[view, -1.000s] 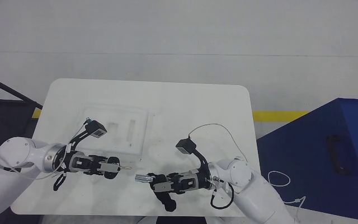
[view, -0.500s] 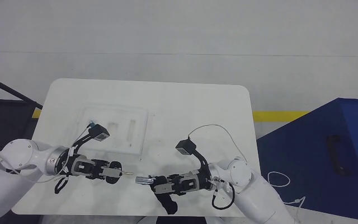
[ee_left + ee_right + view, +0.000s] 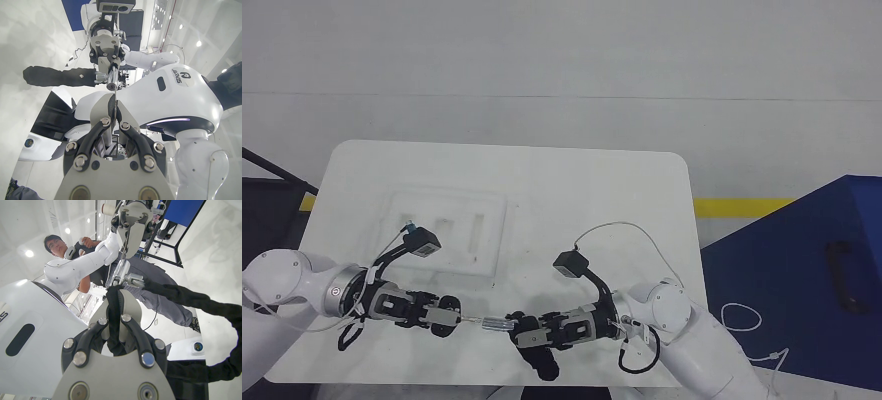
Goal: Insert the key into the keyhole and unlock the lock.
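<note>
The flat metal key point(image 3: 115, 96), pinched in the left gripper point(image 3: 113, 103), had closed the earlier gap to the chrome cylindrical lock point(image 3: 111, 83), whose fuzzy black sleeve the right gripper point(image 3: 115, 294) clamped, above the white surface's point(image 3: 572, 200) near edge.
</note>
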Motion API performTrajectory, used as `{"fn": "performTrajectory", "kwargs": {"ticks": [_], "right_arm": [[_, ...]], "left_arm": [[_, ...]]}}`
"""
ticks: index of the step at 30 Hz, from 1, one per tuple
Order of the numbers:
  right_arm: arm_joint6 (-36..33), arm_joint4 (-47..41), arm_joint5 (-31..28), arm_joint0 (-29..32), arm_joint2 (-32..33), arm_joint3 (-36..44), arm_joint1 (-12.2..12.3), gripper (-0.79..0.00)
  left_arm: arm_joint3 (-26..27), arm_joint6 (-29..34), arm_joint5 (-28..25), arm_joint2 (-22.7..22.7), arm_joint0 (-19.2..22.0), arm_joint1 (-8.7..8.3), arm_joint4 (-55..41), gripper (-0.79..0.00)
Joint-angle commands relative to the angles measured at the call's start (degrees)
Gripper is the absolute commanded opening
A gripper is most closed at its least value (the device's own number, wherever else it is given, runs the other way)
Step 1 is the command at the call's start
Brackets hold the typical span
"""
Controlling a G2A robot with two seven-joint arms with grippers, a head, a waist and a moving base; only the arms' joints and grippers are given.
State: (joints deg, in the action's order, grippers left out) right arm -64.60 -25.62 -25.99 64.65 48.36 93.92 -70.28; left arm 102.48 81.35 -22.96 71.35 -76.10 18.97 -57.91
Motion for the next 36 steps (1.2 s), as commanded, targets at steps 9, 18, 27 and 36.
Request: {"fn": "performTrajectory", "kwargs": {"ticks": [9, 18, 27, 36], "right_arm": [[0.09, -0.52, -0.23, -0.12, -0.15, -0.2, -0.03, -0.785], [-0.15, 0.0, -0.38, 0.15, -0.14, 0.16, 0.09, -0.785], [-0.23, 0.14, -0.44, 0.29, -0.12, 0.49, 0.19, -0.785], [-0.4, 0.72, -0.38, 0.25, -0.25, 0.68, 0.28, -0.785]], "left_arm": [[0.29, 1.12, 1.14, 2.29, -1.54, 1.19, 1.8, -0.785], [0.27, 1.67, 1.68, 4.21, -2.72, 2.36, 1.89, -0.785], [0.63, 2.23, 2.25, 5.49, -3.42, 3.44, 3.94, -0.785], [0.97, 2.54, 2.56, 6.53, -3.85, 4.48, 5.1, -0.785]]}}
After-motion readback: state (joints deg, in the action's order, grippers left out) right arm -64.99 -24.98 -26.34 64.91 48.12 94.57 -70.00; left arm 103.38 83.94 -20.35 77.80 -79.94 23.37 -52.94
